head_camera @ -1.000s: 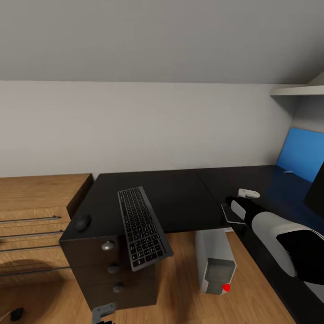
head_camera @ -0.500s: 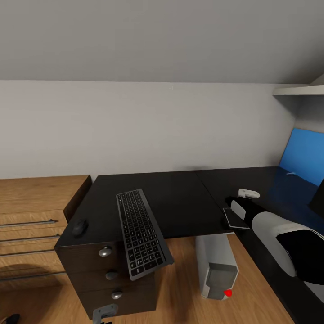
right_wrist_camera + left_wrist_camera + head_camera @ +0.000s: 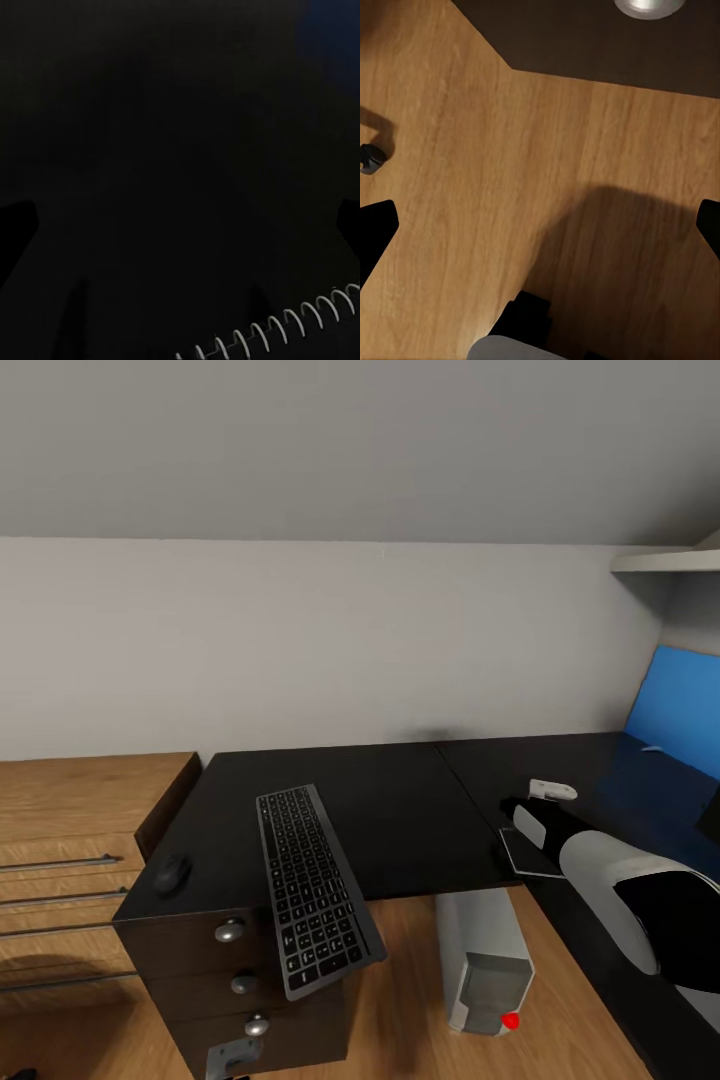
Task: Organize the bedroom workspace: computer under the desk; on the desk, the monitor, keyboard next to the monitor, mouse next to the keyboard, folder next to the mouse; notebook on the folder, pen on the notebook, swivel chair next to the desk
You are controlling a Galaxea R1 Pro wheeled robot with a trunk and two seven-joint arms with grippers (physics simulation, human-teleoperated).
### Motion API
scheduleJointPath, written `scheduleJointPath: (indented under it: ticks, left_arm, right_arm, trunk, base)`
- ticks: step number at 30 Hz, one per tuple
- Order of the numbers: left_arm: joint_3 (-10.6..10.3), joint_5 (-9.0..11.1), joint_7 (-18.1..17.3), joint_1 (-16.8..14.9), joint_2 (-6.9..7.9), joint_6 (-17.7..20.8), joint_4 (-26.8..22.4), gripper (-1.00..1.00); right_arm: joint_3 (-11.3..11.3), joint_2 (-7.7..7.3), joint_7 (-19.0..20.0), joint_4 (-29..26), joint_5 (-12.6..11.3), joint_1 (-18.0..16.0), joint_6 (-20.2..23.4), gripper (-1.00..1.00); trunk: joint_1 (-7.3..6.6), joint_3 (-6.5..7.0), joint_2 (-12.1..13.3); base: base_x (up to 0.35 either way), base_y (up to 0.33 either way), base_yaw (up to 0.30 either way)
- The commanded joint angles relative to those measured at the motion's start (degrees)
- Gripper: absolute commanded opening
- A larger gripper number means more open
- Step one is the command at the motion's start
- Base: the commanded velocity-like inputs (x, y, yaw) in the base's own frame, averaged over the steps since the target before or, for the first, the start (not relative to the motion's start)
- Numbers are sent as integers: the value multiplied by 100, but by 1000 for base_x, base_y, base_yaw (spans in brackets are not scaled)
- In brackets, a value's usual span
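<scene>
Head view: the keyboard is lying well left of the right gripper, long axis running away from the robot, overhanging the surface; the scene has slid slightly (camera moving).

Left wrist: jaws standing apart over floor.

Right wrist: jaws apart, notebook spiral just beneath.

Right of the keyboard, the counter lies bare to its back wall; the mouse sits left of it.
</scene>
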Motion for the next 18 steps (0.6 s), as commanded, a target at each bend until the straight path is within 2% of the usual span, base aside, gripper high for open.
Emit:
scheduleJointPath:
  ticks: [1, 2, 3, 6, 10, 16, 17, 18]
  left_arm:
    - [-25, 8, 32, -8, 5, 29, -11, 100]
    - [-25, 8, 32, -8, 5, 29, -11, 100]
    - [-27, 8, 32, -8, 4, 29, -11, 100]
    - [-27, 9, 32, -8, 4, 29, -11, 100]
    - [-33, 4, 32, -8, 4, 29, -11, 100]
    - [-32, -4, 29, -8, 4, 29, -21, 100]
    - [-33, -6, 31, -8, 4, 29, -35, 100]
    - [-34, -4, 31, -8, 4, 29, -39, 100]
  right_arm:
    - [54, -5, -16, -13, -18, -1, 44, 100]
    - [56, -7, -10, -12, -4, -1, 44, 100]
    - [62, -15, 8, -10, 129, -1, 42, 100]
    - [64, -22, 52, -8, 300, -1, 44, 100]
    - [66, -51, 370, 26, 634, -1, 73, 100]
    - [66, -119, 937, 78, 763, -1, 173, 100]
    - [66, -223, 1177, 89, 791, -1, 217, 100]
    - [66, -260, 1238, 90, 794, -1, 231, 100]
  trunk:
    - [0, -6, -3]
    - [0, -6, -3]
    - [0, -6, -3]
    - [0, -6, -3]
    - [0, -6, -3]
    - [0, -6, -3]
    - [0, -6, -3]
    - [0, -6, -3]
  base:
    - [9, 0, 0]
    - [7, 0, 0]
    - [3, 0, 0]
    - [2, 0, 0]
    - [0, 0, 0]
    - [0, 0, 0]
    - [0, 0, 0]
    - [0, 0, 0]
